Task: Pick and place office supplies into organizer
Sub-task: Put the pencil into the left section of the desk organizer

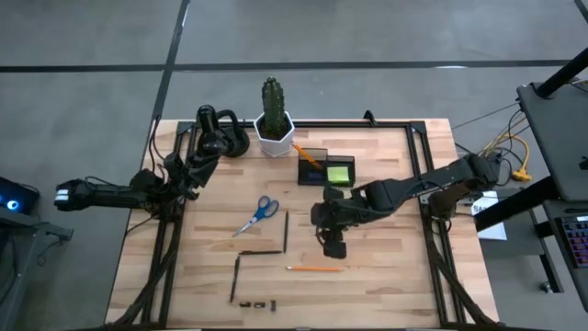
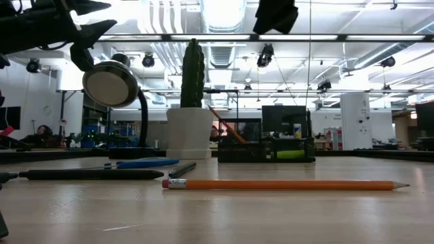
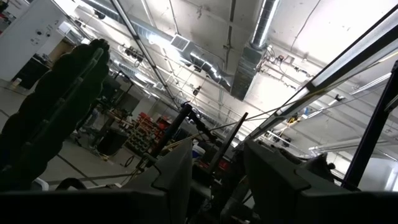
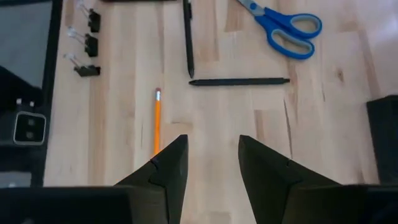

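A: How far along is the sorting?

B: Partly done, I'd judge. The organizer [image 1: 325, 168] stands at the far side of the worktop [image 1: 386, 285], just beside the white cactus pot [image 1: 274, 140]. One orange pencil [image 1: 308, 154] already leans out of it, and the lime-green sticky-note pad [image 1: 338, 173] lies in one of its compartments.

A: And what is left?

B: Most of it. The blue-handled scissors [image 1: 258, 214] lie near the middle, blades pointing toward the front-left. Three dark pens [image 1: 286, 230] are scattered below them, a second pencil [image 1: 314, 268] lies flat near the front, and the tiny black clips [image 1: 257, 303] sit in a row at the front edge.

A: Where are the arms?

B: The right gripper [image 1: 333, 245] hangs over the worktop between the organizer and the loose pencil. In its wrist view the fingers [image 4: 168, 167] are spread and hold nothing, with that pencil lying just ahead of them. The left gripper [image 1: 204, 152] is raised off at the far-left corner near the black gadget [image 1: 223, 131], fingers also apart and empty.

A: How does the organizer itself look?

B: Dark, smoky and see-through, upright, with the green pad showing through its wall in the low view.
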Robot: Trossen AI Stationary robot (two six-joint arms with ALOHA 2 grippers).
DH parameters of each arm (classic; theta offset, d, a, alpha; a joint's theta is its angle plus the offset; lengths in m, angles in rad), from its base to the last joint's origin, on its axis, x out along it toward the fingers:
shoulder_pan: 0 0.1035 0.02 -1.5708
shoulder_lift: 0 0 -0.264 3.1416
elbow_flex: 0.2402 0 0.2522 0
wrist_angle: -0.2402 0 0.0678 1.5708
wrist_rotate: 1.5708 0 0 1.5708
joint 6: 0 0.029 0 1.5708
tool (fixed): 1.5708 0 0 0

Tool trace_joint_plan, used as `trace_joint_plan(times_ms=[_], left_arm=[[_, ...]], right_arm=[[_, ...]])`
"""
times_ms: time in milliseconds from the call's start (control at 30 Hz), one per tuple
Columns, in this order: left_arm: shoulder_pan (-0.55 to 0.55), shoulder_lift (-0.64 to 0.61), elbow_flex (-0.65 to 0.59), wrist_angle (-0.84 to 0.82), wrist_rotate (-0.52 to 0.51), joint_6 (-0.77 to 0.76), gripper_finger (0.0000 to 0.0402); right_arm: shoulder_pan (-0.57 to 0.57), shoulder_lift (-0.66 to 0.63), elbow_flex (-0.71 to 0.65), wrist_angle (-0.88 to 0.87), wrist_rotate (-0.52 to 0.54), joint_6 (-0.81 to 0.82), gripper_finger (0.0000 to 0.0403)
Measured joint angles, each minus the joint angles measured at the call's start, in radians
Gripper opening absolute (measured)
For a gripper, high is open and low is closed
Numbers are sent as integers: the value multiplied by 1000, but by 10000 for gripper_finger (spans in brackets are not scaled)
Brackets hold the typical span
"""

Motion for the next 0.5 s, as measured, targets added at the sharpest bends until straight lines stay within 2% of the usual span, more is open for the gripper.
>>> trace_joint_plan(times_ms=[233, 500], left_arm=[[0, 0, 0, -3, 0, 0, 130], [0, 1, 0, -7, 0, 0, 130]], right_arm=[[78, 2, 8, 45, 82, 53, 132], [113, 2, 9, 80, 110, 71, 147]])
